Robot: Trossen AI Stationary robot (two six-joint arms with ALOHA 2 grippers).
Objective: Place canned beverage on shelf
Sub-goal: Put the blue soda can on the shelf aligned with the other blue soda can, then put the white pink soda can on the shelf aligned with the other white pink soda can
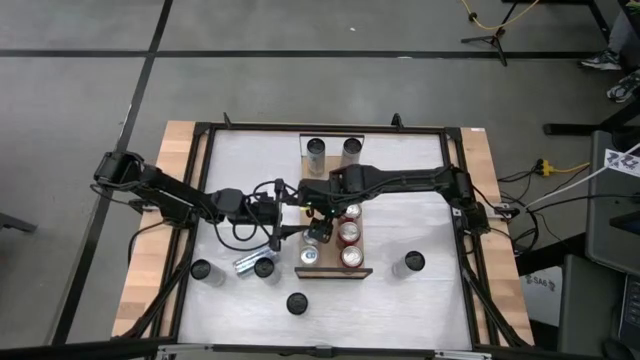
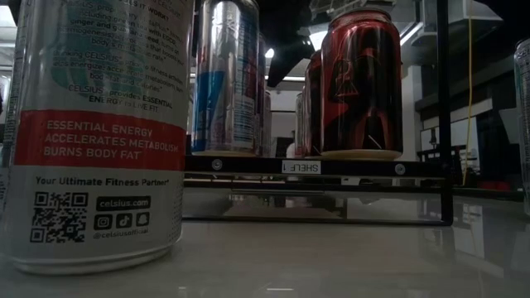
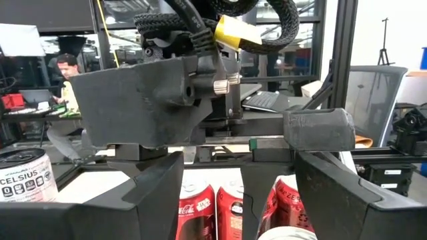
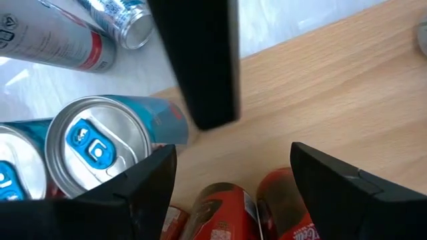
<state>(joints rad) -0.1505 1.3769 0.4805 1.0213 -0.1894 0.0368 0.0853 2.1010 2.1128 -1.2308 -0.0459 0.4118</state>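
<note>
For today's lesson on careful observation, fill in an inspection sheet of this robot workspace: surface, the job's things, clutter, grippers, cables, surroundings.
Surface: white table top with pale wooden side edges.
Job's things: shelf holds two cans at its far end, several red and silver ones at its near end.
Clutter: loose cans on the table, one lying on its side.
Grippers: right gripper open above the shelf; left gripper open beside it.
Cables: black loops along the left arm.
Surroundings: grey floor, yellow cable, a person at a desk.

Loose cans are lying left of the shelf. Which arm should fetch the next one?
Left, probably. The left gripper hangs open beside the shelf. The right gripper is open too, but sits over the shelf among the cans there.
</note>
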